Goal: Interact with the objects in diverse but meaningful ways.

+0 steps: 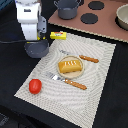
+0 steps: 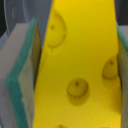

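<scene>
A dark table carries a striped placemat (image 1: 95,65) with a plate at its centre holding the bread loaf (image 1: 70,65), the tomato (image 1: 35,86) lying toward 8 o'clock. At 10 o'clock the gripper (image 1: 37,46) sits above the grey saucepan's back rim — its pads (image 2: 25,75) clamped on the cheese wedge (image 2: 82,60). The wedge's tapered faces could squirt out of the pads, and lowering crooked might catch the pan's rim — tipping it

Colours recorded: the tomato (image 1: 34,86) was red; the bread loaf (image 1: 70,66) was golden; the butter block (image 1: 58,35) was yellow. The cheese wedge (image 2: 82,60) was bright yellow with darker round holes. The saucepan (image 1: 67,8) was grey. The mat (image 1: 95,85) bore fine pale stripes.
</scene>
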